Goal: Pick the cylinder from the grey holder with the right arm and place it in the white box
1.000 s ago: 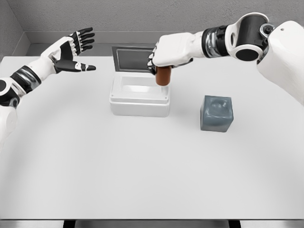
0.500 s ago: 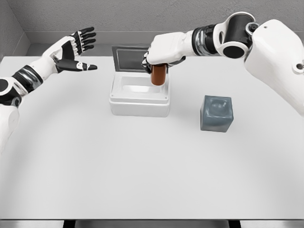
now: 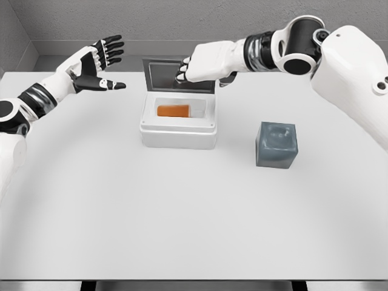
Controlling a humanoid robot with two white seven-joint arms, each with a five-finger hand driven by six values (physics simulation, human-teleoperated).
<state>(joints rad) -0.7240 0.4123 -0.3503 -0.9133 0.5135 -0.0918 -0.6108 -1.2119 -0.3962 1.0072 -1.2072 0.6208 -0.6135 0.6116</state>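
Note:
An orange-brown cylinder [image 3: 174, 111] lies on its side inside the white box [image 3: 178, 134], left of the box's middle. The box's dark lid [image 3: 161, 74] stands upright behind it. My right hand [image 3: 195, 66] hovers above the box's back right corner, fingers relaxed and holding nothing. The grey holder [image 3: 277, 145] stands to the right of the box, with only a shallow dent in its top. My left hand [image 3: 97, 63] is raised at the far left, fingers spread, well away from the box.
The white table [image 3: 182, 212] stretches wide in front of the box and holder. A grey wall runs along the back edge.
The right hand moved left over the box, let go of the cylinder and rose slightly. The cylinder dropped from upright in the hand to lying in the box.

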